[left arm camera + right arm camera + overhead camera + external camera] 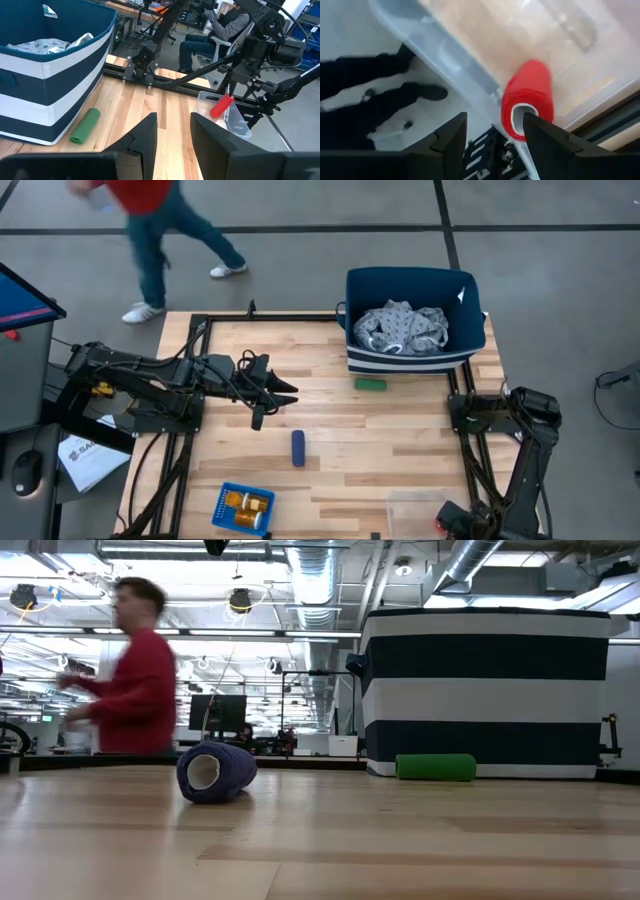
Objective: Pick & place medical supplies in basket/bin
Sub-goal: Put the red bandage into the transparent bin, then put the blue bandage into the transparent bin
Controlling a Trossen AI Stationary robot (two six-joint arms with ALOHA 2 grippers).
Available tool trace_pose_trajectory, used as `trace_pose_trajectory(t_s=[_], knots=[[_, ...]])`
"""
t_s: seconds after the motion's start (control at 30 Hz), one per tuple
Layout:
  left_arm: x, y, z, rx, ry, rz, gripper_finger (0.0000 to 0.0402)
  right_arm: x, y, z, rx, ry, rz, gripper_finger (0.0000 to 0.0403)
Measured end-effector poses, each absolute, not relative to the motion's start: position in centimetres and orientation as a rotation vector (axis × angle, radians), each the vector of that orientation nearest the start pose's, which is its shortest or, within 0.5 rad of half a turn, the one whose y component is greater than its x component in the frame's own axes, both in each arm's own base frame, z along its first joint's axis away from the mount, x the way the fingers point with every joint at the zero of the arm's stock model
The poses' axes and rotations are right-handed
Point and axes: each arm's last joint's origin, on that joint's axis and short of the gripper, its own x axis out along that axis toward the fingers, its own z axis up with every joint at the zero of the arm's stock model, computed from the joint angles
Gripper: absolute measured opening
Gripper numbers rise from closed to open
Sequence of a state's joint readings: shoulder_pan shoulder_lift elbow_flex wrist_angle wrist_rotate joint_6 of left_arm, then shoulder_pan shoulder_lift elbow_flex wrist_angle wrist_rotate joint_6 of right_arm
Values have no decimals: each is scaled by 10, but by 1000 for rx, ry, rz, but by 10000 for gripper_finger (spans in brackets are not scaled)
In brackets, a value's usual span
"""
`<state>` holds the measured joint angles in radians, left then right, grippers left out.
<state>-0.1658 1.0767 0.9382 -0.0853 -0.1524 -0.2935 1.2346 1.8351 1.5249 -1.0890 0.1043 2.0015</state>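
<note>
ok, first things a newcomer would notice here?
Probably the big navy striped bin at the table's far right corner, with the grey patterned cloth heaped inside. Next, the red cylinder just in front of the right gripper, whose fingers are open, over the clear tray at the near right edge. A person in red walks behind the table.

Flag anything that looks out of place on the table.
The red cylinder sits on the clear tray's rim rather than inside it, just off the open right pincer. The green cylinder and blue cylinder lie loose on the table.
</note>
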Motion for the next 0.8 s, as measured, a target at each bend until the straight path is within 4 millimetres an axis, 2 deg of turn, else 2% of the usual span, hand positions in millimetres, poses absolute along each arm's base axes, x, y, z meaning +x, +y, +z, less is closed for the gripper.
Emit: trace_pose_trajectory(t_s=[0.43, 0.8], knots=[[237, -35, 340, -259, 220, 19, 108, 113, 332, 255, 755, 1383, -472, 190], [237, -35, 340, -251, 222, 19, 108, 103, 317, 285, 823, 1354, -425, 190]])
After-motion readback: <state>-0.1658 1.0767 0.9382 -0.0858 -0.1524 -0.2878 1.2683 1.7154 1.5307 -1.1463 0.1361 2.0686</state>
